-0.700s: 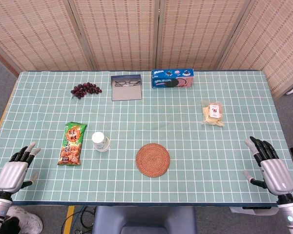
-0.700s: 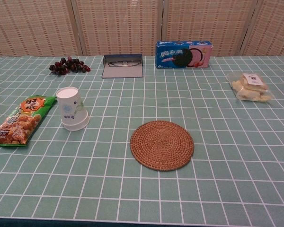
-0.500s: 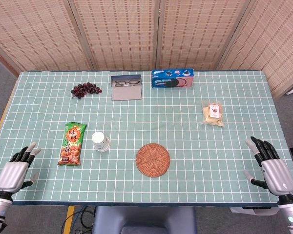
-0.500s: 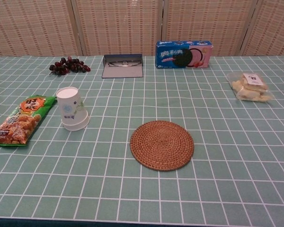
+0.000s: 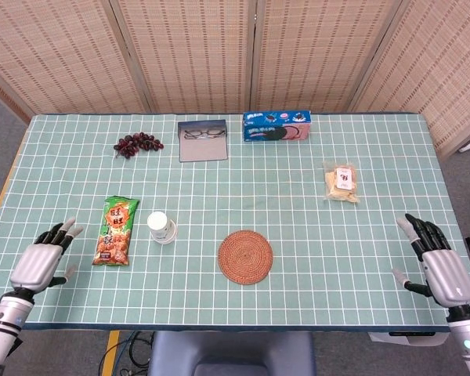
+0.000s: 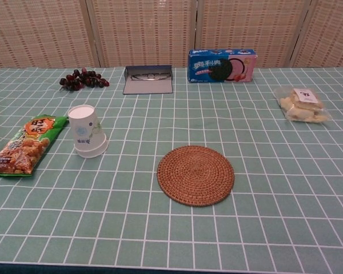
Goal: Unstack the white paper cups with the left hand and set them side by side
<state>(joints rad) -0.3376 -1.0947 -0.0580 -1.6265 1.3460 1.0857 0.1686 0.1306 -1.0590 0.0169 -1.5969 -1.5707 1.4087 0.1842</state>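
My left hand (image 5: 41, 262) hovered low over the near-left edge of the tabletop (image 5: 298, 235), fingers spread and holding nothing. The white paper cups (image 5: 161, 227) stood upside down as one stack, off to that hand's right and a little farther out, well apart from it. Between the hand and the cups lay the green snack bag (image 5: 116, 230), just beside the stack. Farther right of the cups sat the round woven coaster (image 5: 245, 256). My right hand (image 5: 440, 265) hung over the near-right edge, fingers apart too, gripping nothing. Beyond it and toward the middle lay the clear packet of biscuits (image 5: 341, 182). Along the far side, well away from both hands, were the grapes (image 5: 137, 143), the open glasses case (image 5: 203, 140) and the blue cookie box (image 5: 276, 125).
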